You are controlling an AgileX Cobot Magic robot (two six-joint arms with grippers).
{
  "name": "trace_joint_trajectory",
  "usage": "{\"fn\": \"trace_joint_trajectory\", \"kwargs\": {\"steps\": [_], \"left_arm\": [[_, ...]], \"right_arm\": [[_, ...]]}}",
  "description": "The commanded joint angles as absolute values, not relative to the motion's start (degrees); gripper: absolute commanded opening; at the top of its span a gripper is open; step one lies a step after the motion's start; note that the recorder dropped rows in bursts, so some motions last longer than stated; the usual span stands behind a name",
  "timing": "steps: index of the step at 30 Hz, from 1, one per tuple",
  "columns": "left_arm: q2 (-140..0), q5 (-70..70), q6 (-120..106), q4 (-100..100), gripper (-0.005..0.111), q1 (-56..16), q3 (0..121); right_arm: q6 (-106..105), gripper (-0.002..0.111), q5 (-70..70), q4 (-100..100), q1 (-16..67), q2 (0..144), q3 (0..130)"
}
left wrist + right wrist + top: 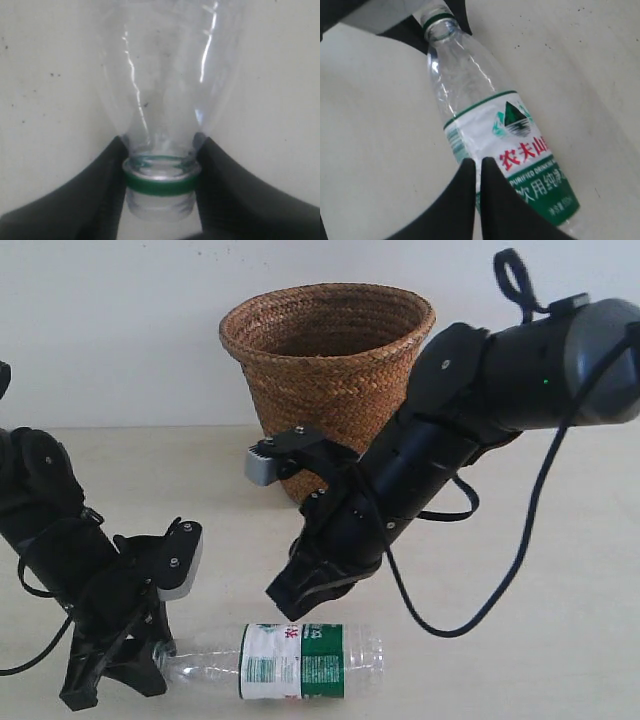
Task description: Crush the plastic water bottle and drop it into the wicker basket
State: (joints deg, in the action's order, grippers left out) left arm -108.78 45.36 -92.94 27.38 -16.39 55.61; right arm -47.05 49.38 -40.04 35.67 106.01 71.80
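Lying at bottom centre on the desk (560, 640), the plastic water bottle (295, 660) looks not yet crushed. Left claw (155, 650) is clamped on its neck; right claw (290, 600), closed together, hangs over the label. Behind, upper centre, the wicker basket (330, 410) waits for the drop.

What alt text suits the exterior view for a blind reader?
A clear plastic water bottle lies on a pale table, the black left gripper clamped on its neck, the right gripper shut above its label. A brown wicker basket stands behind.

red 农夫山 on plastic water bottle (465, 75) label (520, 145), white "PURIFIED DRINKING"
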Motion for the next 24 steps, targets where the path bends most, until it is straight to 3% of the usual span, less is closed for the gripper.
{"fn": "trace_joint_trajectory", "kwargs": {"steps": [1,9,24], "left_arm": [[-108.94,44.83,-87.95,27.62,0.004,-16.71,55.38],[-108.94,41.62,-80.99,28.64,0.004,-16.71,55.38],[-108.94,39.85,-82.62,29.13,0.004,-20.09,55.38]], "right_arm": [[-40.26,0.000,50.99,-40.06,36.66,109.42,76.89],[-32.69,0.000,53.49,-38.31,36.66,113.96,84.33],[-29.58,0.000,51.81,-38.22,36.66,118.64,86.42]]}}
